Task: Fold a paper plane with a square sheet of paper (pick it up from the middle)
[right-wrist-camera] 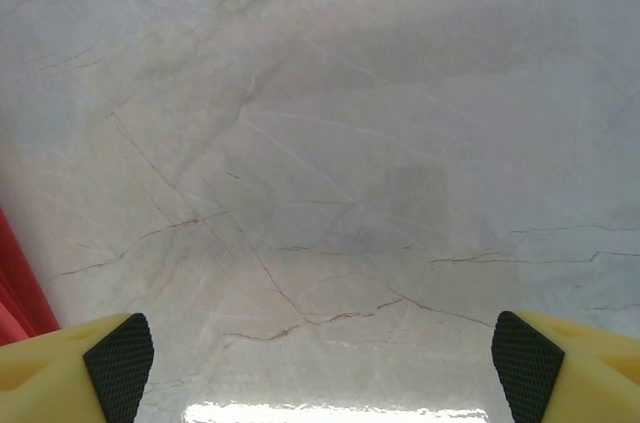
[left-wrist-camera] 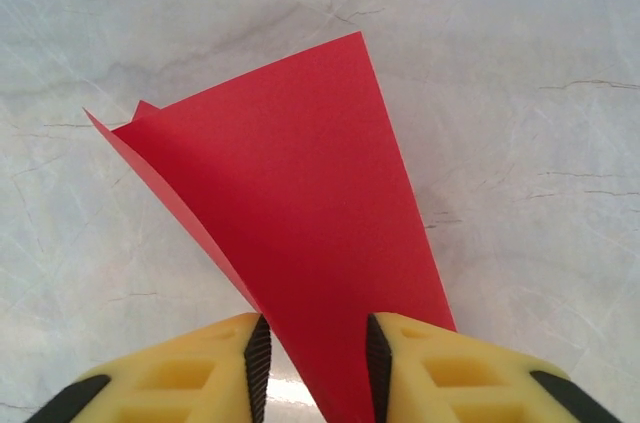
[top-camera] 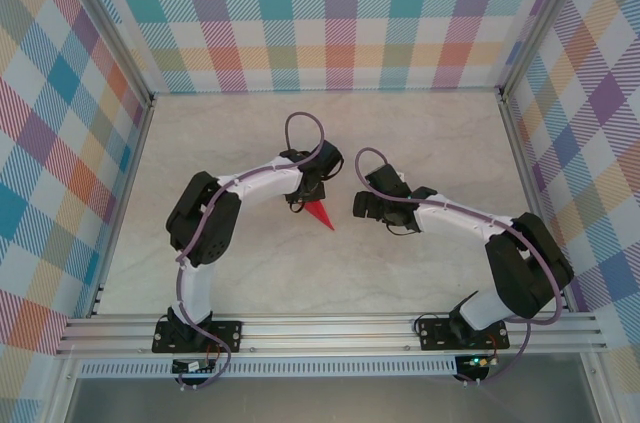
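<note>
Left gripper (left-wrist-camera: 316, 358) has its yellow fingers either side of the paper plane (left-wrist-camera: 290, 213), with the narrow end sitting right between the black ribbed pads (left-wrist-camera: 258, 363). The gap is small and the paper fills it, but I cannot tell whether the pads are actually biting or just flanking it. The wide tail fans out ahead of the fingertips, over the table (left-wrist-camera: 540, 93). Right gripper (right-wrist-camera: 320, 368) is spread wide with nothing between its fingers. There is bare table ahead of it and a sliver of red just outside one finger.

Now the risks, as I read them. This is thin red paper, matte and crisp at the creases, folded into a long tapering wedge of at least two layers. I can see a second corner peeking out behind the far edge. If the pads press off the centre crease, I'd expect the layers to shear and the folds to spring open. A hard squeeze could crumple the narrow end. With a weak one, the smooth paper could slide out. The marble-look table seems slick, so any push along it could skate the plane away rather than pin it.
</note>
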